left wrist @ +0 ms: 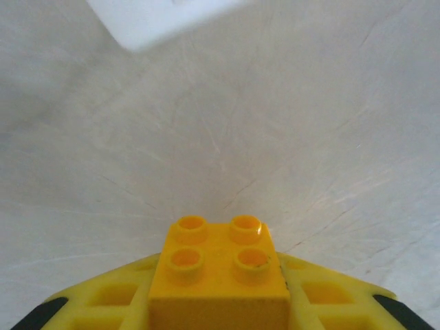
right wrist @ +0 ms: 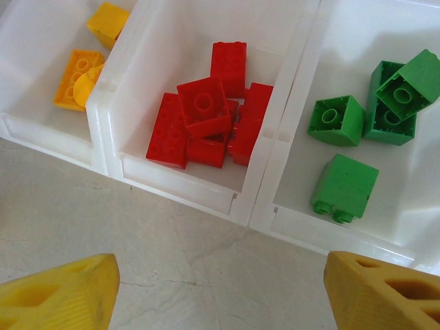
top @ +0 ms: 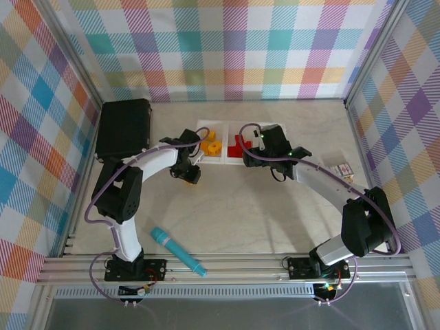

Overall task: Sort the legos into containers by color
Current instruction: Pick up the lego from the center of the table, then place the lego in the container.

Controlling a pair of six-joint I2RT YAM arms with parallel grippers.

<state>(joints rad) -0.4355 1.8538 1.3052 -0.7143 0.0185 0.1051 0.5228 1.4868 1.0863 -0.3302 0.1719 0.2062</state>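
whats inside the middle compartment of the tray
A heap of red legos, at least five, in the tray. The top one overlaps those below, so the exact count and anything under the heap cannot be seen.

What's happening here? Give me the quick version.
Two arms are sorting bricks by colour into a three-part tray. The left arm has its jaws shut on a yellow brick, low over the table and close to the tray. The right arm hangs in front of the tray with its jaws open and empty. In the tray, the yellows, reds and greens each sit in their own compartment.
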